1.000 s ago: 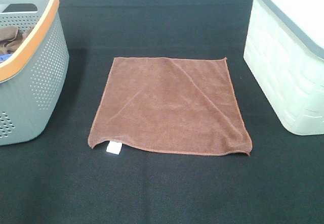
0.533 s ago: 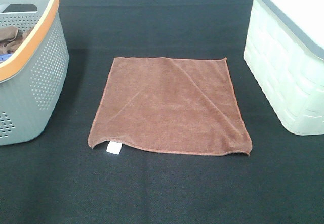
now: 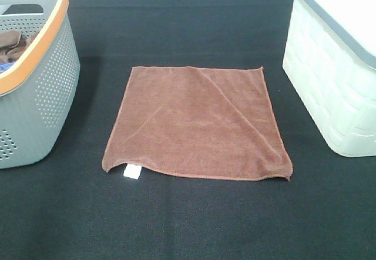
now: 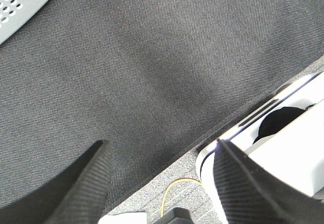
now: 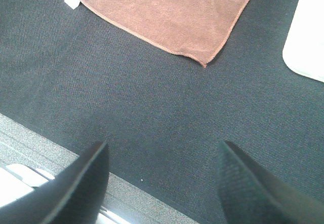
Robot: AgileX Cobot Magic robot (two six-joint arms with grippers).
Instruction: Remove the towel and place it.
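The rust-brown towel (image 3: 197,122) lies spread flat on the black table cloth between two baskets, its small white tag (image 3: 131,172) at the near left corner. It also shows in the right wrist view (image 5: 172,9). No gripper appears in the exterior high view. My left gripper (image 4: 159,171) is open and empty above the black cloth near the table's front edge. My right gripper (image 5: 162,176) is open and empty, hovering near the front edge, short of the towel's near corner.
A grey perforated basket with an orange rim (image 3: 41,78) stands at the left and holds a darker brown cloth (image 3: 13,44). A white basket with a grey rim (image 3: 335,66) stands at the right. A yellow cable (image 4: 174,191) and white hardware lie beyond the table edge.
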